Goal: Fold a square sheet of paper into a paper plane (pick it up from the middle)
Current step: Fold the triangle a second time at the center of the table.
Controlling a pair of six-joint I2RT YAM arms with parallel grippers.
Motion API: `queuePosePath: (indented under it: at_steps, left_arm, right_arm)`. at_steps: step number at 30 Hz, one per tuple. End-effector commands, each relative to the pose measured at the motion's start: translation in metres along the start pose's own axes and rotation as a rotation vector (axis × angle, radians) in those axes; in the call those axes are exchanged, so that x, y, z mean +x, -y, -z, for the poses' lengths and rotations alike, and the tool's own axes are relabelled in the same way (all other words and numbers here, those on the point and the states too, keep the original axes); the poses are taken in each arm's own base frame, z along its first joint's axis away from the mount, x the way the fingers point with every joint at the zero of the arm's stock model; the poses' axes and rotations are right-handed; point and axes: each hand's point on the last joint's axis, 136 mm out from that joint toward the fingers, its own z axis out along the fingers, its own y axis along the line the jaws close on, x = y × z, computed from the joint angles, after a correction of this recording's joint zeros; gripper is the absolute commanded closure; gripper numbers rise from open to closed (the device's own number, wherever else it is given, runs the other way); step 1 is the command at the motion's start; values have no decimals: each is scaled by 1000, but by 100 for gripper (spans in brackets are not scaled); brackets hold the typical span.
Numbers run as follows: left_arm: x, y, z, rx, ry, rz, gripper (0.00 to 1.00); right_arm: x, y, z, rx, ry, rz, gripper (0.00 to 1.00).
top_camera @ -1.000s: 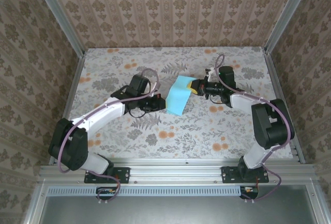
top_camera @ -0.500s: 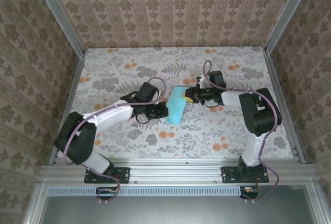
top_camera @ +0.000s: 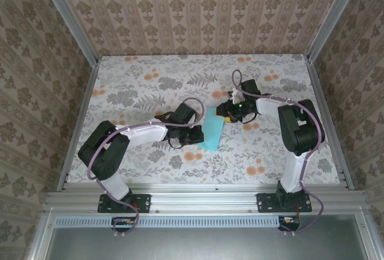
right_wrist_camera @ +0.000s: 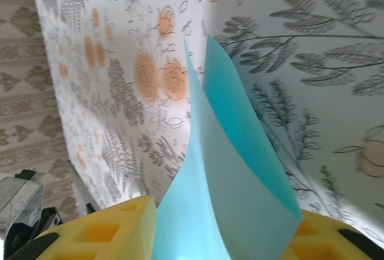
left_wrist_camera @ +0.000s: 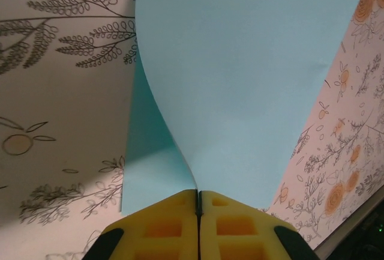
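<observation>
Paper, turquoise and folded over, is mid-frame over the floral desk, grasped by the clenched left end effector. The right end effector is released, fingers parted around it.

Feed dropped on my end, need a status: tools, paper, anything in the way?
Left tool shut on the folded sheet. Right tool open, pads either side of it. No obstruction seen near it.
</observation>
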Motion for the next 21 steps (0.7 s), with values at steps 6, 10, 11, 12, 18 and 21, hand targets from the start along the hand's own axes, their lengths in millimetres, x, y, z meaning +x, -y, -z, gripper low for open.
queuePosePath:
  at_steps: [6, 10, 11, 12, 18, 21]
  left_arm:
    - [-5, 4, -10, 7, 31, 56, 94]
    - [-4, 4, -10, 5, 26, 54, 94]
    - [-4, 4, -10, 7, 24, 54, 94]
    - [-4, 5, -11, 8, 23, 52, 94]
    - [-6, 15, -14, 28, 13, 33, 93]
    - [-5, 16, -17, 32, 3, 29, 93]
  right_arm:
    - [-4, 38, 34, 266, -6, 59, 54]
    - [-7, 53, 54, 379, 20, 76, 54]
    - [-9, 55, 60, 396, 39, 77, 54]
    - [-9, 57, 63, 407, 51, 75, 54]
    - [-5, 39, 72, 338, 114, 56, 57]
    - [8, 22, 60, 195, 109, 8, 64]
